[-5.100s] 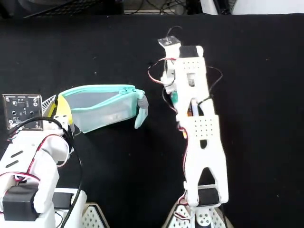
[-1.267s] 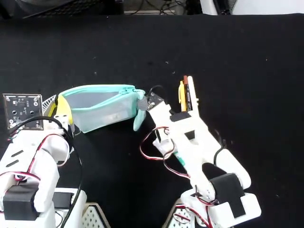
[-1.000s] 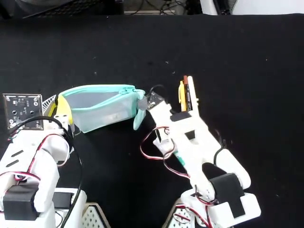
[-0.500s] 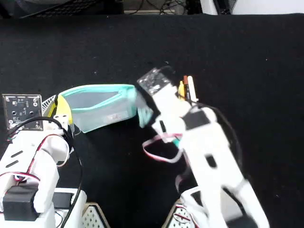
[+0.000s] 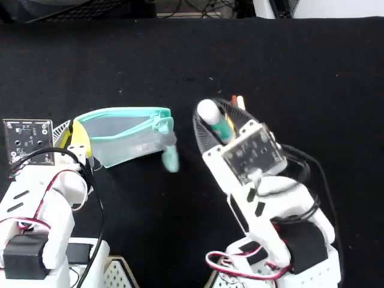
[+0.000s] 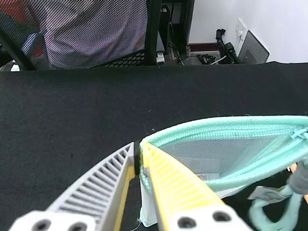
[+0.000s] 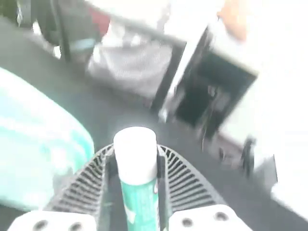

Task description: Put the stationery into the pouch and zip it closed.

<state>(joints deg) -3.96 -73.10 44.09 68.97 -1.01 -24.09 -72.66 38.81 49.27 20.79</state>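
Pouch (image 5: 123,137) of teal mesh lies with its mouth open near the left edge of the table (image 5: 312,54). One end is pinched tight between the white and yellow fingers of the left gripper (image 6: 139,153). Right gripper (image 5: 217,119) sits just beside the pouch's zipper end, apart from it. Its fingers are narrowed onto a white-capped teal marker (image 7: 136,159), which stands between them with the cap poking past their tips. Pens (image 5: 238,101) lie just behind it.

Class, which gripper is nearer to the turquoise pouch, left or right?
Left. The left gripper is clamped on one end of the pouch; the right gripper, holding a green stick, is apart from its other end.
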